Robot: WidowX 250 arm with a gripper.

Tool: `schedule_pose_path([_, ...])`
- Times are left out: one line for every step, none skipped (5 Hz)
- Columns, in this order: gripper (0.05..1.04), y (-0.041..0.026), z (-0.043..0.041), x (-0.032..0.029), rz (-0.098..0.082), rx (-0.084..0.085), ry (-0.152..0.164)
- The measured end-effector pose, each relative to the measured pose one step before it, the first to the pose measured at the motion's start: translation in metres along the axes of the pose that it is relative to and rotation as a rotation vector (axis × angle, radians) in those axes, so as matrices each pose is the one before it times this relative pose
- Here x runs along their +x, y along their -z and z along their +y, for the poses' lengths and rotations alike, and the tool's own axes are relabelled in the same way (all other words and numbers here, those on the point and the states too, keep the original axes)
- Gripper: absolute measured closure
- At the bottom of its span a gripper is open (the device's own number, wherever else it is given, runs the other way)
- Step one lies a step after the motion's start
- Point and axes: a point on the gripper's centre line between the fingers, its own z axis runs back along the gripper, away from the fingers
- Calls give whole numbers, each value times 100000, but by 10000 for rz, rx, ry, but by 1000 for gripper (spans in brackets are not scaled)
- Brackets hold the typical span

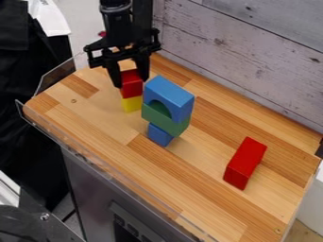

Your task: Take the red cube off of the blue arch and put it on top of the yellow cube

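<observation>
1. From here, the claw (131, 81) has the red cube (131, 88) pinched, right on top of the yellow cube (131, 104), near the blue arch (170, 92)
2. Looks like the placing step to me; next it should ease open, then lift straight up

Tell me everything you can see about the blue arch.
The blue arch is a chunky, solid-blue toy block, probably painted wood, with a flat top, straight edges and a rounded cutout underneath. It stands upright, the cutout open at the bottom and facing the lower left of the view. It rests on a green block, which sits on a small blue block. Nothing lies on top of it. The gripper is close by; whether they touch, I can't tell.
</observation>
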Motion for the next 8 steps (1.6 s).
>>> schedule_pose_path([174, 294, -159, -150, 214, -162, 57])
schedule_pose_path([80, -684, 364, 61, -34, 257, -226])
schedule_pose_path([85, -2604, -1067, 1051, -624, -25, 224])
schedule_pose_path([85, -2618, -1180, 369, -216, 652, 850])
schedule_pose_path([85, -2656, -2975, -1666, -138, 837, 2232])
schedule_pose_path([85, -1244, -2664, -2055, -145, -298, 1700])
schedule_pose_path([85, -921, -2468, -2270, -87, -582, 1399])
schedule_pose_path([85, 482, -651, -1138, 381, -82, 282])
